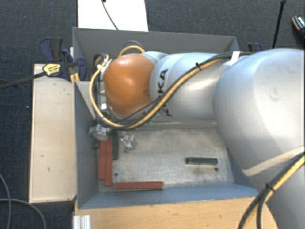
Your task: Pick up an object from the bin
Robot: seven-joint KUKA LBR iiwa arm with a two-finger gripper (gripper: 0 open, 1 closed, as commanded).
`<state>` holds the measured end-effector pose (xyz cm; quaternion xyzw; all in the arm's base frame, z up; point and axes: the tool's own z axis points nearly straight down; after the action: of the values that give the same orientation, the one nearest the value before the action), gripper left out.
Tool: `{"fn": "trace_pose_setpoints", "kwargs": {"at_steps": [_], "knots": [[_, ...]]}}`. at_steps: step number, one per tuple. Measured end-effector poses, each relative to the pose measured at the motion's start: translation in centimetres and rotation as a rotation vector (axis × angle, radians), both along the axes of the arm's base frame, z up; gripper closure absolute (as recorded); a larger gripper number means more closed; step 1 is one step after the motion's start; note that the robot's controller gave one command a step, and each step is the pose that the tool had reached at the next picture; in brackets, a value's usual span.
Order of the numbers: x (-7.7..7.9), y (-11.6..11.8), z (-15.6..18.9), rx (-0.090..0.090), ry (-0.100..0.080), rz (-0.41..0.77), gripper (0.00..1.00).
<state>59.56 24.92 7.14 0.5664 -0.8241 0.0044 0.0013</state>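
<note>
**Item 1. My arm**: silver, coming in from the right of the camera view and lying across the far half of the bin. An orange cover caps the wrist. A yellow-and-black cable loops round the cover and runs back along the arm.

**Item 2. My tool**: grey metal parts showing just below the orange cover. It sits low at the left side of the bin, close to the left wall. State: I cannot tell whether it is released or clenched, because the cover hides most of it.

**Item 3. Bin**: grey metal, with a scuffed floor.

**Item 4. Long red-brown bar**: flat on the floor, lying lengthwise along the left wall. Its far end reaches up to my tool, and this is the thing nearest to it. I cannot tell whether the two touch.

**Item 5. Dark narrow strip**: just beside the long red-brown bar on its right and parallel to it. Its far end also lies under my tool.

**Item 6. Second red-brown bar**: flat along the near wall. It meets item 4 near the near-left corner, and the two form an L.

**Item 7. Dark green bar**: flat on the floor, lying crosswise toward the right. It is well apart from my tool and from the red-brown bars.
</note>
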Motion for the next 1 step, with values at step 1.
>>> {"fn": "trace_pose_setpoints", "kwargs": {"at_steps": [1], "knots": [[-0.15, 0.24, -0.04, 0.005, 0.002, -0.005, 1.00]]}}
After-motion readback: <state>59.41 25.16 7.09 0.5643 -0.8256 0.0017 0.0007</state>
